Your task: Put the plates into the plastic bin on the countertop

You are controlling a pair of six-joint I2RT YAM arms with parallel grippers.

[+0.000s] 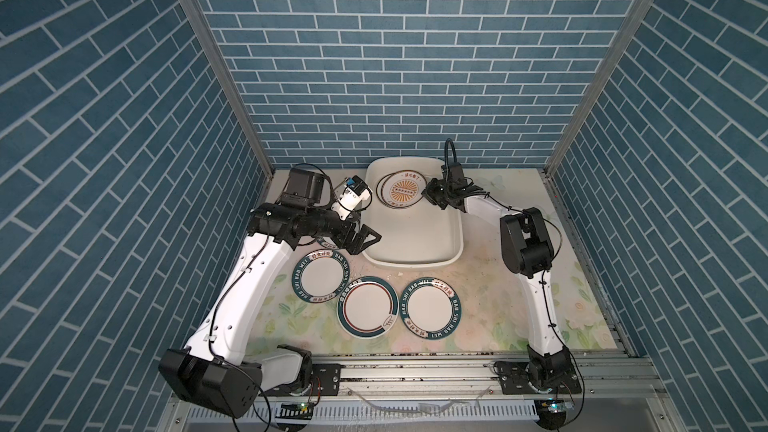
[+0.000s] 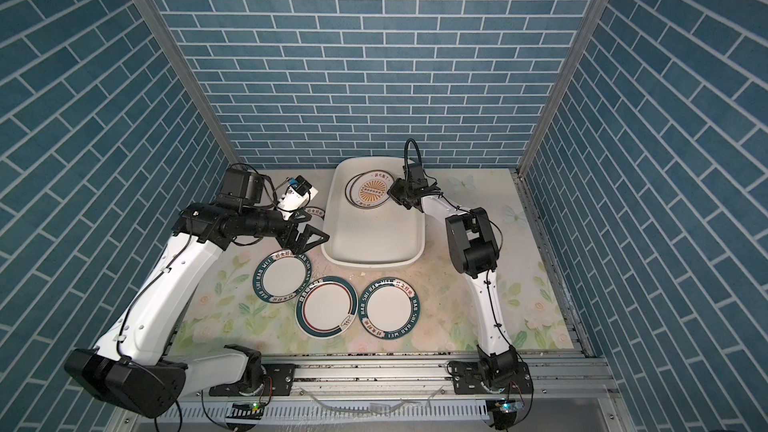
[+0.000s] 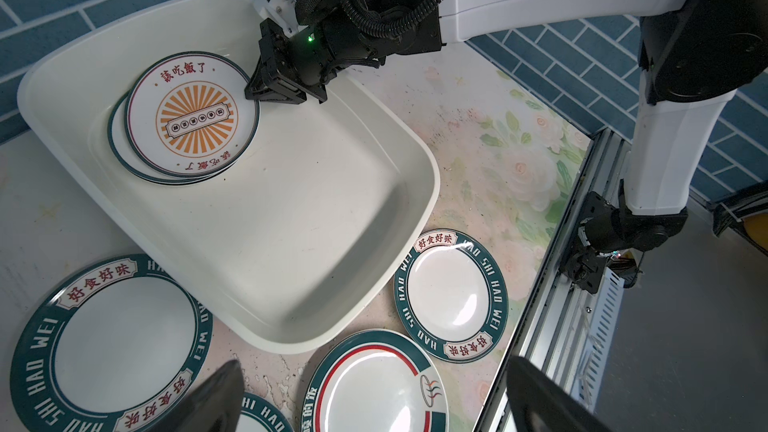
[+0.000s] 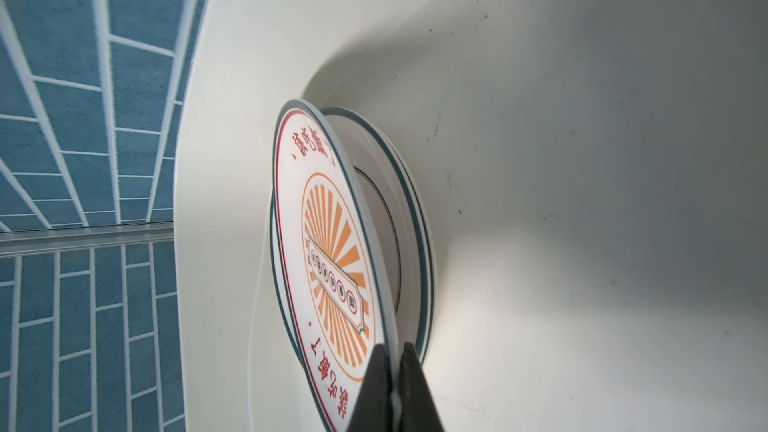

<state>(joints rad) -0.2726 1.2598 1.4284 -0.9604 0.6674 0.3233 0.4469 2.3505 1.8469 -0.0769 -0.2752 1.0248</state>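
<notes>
Plastic bin (image 1: 415, 238) is sitting at the back-centre of the countertop (image 1: 490, 326), close to the blue brick wall (image 1: 395, 76), with its long axis running back-to-front

Right gripper (image 1: 430, 195) is reaching into the bin's back half, clenched on the right-hand rim of the sunburst plate (image 1: 402, 192). In the right wrist view both fingers are pinching that rim. The plate is tipping, its gripped side lifted, its far side resting on the lower plate (image 3: 118, 147), a teal-edged one lying flat on the bin floor and peeking out toward the bin's left wall

Sunburst plate writing: red "該吃飯了" is reading upright toward the back wall and repeating upside-down on the near side. The orange-ray centre is carrying a banner too small to read

Left gripper (image 1: 365, 243) is hanging released and empty, jaws wide, above the counter just off the bin's front-left corner

Still lying flat on the countertop in front of the bin: left lettered plate (image 1: 320, 278), ringed plate (image 1: 368, 308) and right lettered plate (image 1: 432, 307), in a row near the front edge. Ringed plate is touching or overlapping the left one, cannot tell which. A fourth plate (image 2: 309, 211) is showing partly under the left arm, beside the bin's left wall

Lettered rims are reading "HAO SHI HAO WEI" in white on teal, with red "好食好味" in cream panels. Ringed plate is showing a teal rim, a red ring and a small steam logo
</notes>
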